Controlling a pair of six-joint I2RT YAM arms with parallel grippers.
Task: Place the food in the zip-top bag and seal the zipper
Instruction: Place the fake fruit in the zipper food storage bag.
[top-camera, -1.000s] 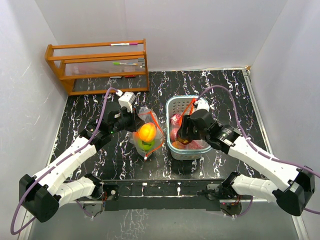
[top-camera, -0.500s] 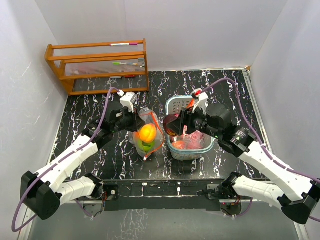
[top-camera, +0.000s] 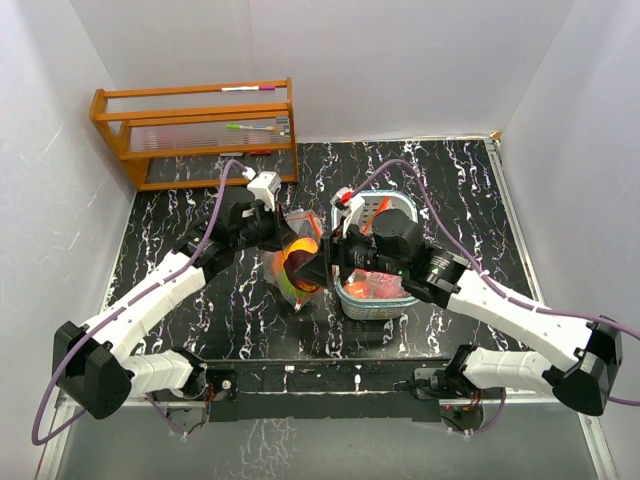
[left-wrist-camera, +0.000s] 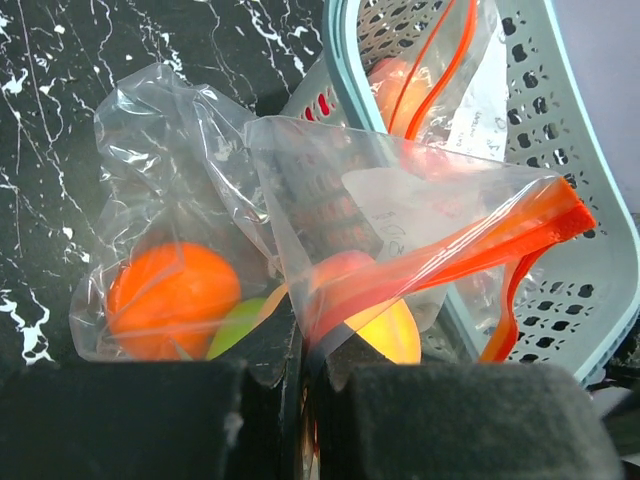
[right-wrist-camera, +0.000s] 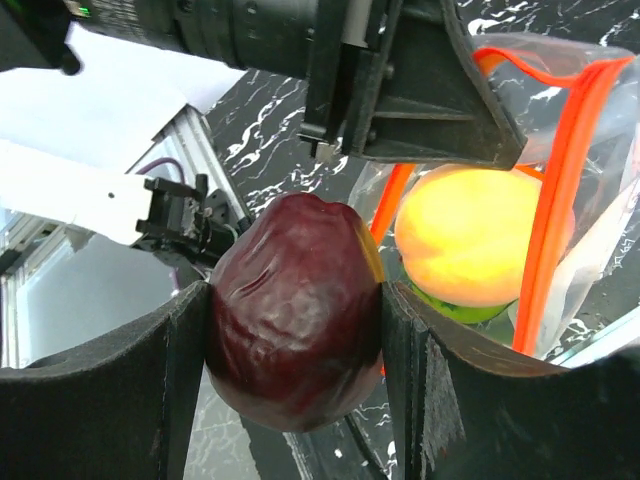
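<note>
Fruit is partly packed: an orange one (left-wrist-camera: 172, 298), a lime green one (left-wrist-camera: 240, 335) and a yellow-pink one (left-wrist-camera: 375, 325) already lie inside the zip-top bag (left-wrist-camera: 400, 210), at the centre of the top view. My left gripper (left-wrist-camera: 305, 378) is pinched on the bag's rim, holding the mouth up. My right gripper (top-camera: 312, 268) is clamped around a dark purple fruit (right-wrist-camera: 290, 300) just at that mouth, not yet released. More red and orange fruit (top-camera: 375, 286) sits in the pale-blue basket (left-wrist-camera: 600, 200) to the right; I judge several trips are left, then the orange zipper (left-wrist-camera: 450, 255), which gapes open

Left arm (top-camera: 160, 292), right arm (top-camera: 500, 300) reach inward, nearly meeting. Left fingers (left-wrist-camera: 130, 420) pinched on bag (left-wrist-camera: 330, 190) edge, apparently; right fingers (right-wrist-camera: 100, 400) clamp purple fruit (right-wrist-camera: 295, 315).
</note>
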